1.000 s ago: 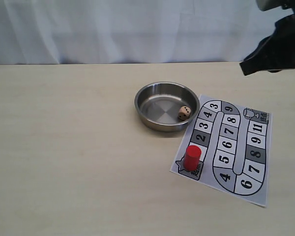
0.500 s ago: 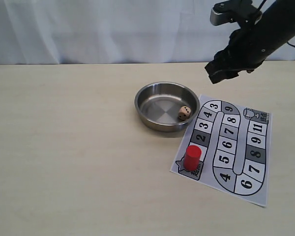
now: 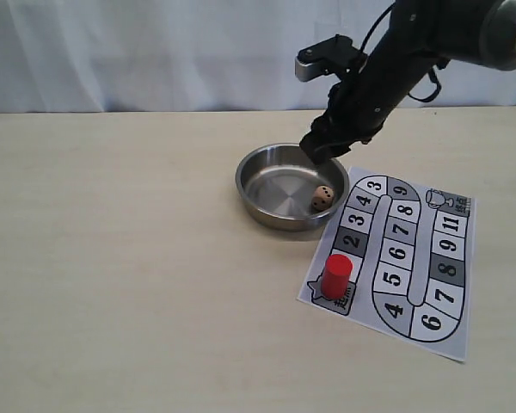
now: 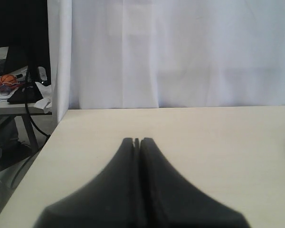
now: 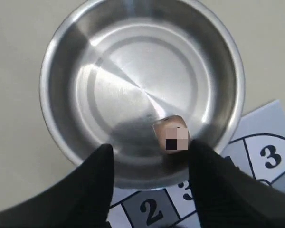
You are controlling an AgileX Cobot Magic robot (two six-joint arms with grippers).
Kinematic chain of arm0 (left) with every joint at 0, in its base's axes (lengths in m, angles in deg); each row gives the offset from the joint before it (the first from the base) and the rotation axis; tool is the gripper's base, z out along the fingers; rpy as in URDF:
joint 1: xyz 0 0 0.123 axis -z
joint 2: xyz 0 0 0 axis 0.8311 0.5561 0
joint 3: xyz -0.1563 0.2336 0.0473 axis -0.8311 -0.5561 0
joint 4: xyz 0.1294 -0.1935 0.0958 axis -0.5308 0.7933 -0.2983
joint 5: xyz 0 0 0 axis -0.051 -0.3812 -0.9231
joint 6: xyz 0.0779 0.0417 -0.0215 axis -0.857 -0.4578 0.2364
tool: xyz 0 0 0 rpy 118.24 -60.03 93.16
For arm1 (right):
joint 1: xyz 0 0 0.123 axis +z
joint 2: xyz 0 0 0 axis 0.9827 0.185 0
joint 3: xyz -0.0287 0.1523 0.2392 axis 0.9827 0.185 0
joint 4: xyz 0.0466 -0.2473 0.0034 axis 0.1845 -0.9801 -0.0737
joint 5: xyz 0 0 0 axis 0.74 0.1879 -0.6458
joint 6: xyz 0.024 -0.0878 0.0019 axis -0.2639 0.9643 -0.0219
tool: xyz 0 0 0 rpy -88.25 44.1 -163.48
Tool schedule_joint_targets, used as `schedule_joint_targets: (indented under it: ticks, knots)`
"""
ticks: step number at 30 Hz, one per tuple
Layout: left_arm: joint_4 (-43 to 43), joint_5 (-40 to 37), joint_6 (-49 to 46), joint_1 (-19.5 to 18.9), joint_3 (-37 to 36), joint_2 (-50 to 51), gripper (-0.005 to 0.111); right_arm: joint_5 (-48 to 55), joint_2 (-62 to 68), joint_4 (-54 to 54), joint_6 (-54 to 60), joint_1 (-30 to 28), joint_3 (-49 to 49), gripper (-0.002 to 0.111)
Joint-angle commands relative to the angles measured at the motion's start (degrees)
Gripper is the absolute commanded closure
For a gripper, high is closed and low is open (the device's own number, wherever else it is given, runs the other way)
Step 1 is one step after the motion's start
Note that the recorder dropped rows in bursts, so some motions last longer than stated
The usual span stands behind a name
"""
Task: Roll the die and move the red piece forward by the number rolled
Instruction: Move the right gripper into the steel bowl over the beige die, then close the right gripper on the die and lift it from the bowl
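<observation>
The die (image 3: pixel 322 198) lies inside the steel bowl (image 3: pixel 254 168), near the wall on the board's side; the right wrist view shows the die (image 5: pixel 171 134) from above. My right gripper (image 3: pixel 318 151) hangs open above the bowl's far right rim, nothing between its fingers (image 5: pixel 97 175). The red piece (image 3: pixel 335 275) stands upright on the star square at the near left corner of the paper board (image 3: pixel 460 284). My left gripper (image 4: pixel 137 140) is shut and empty over bare table, out of the exterior view.
The numbered track runs from square 2 (image 3: pixel 351 242) upward beside the bowl. The bowl's rim touches the board's left edge. In the left wrist view the table's edge (image 4: pixel 42 142) drops off beside a white curtain.
My right arm has swung in from the upper right and come down to the left, from off the table's edge to just above the bowl's rim. Die and red piece have not moved.
</observation>
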Motion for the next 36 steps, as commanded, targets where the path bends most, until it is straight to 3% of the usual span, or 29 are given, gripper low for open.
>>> schedule_joint_targets:
  ticks: [1,26,32,36]
  knots:
    - [0.08,0.47,0.13,0.01,0.30,-0.06,0.107,-2.56,3.69,-0.62,-0.25,0.03,-1.54,0.061]
    - [0.08,0.35,0.13,0.01,0.30,-0.06,0.107,-9.22,11.30,-0.16,5.52,0.03,-1.54,0.060]
    - [0.08,0.35,0.13,0.01,0.30,-0.06,0.107,-8.90,11.93,-0.16,5.53,0.03,-1.54,0.044]
    - [0.08,0.35,0.13,0.01,0.30,-0.06,0.107,-8.90,11.93,-0.16,5.53,0.03,-1.54,0.043]
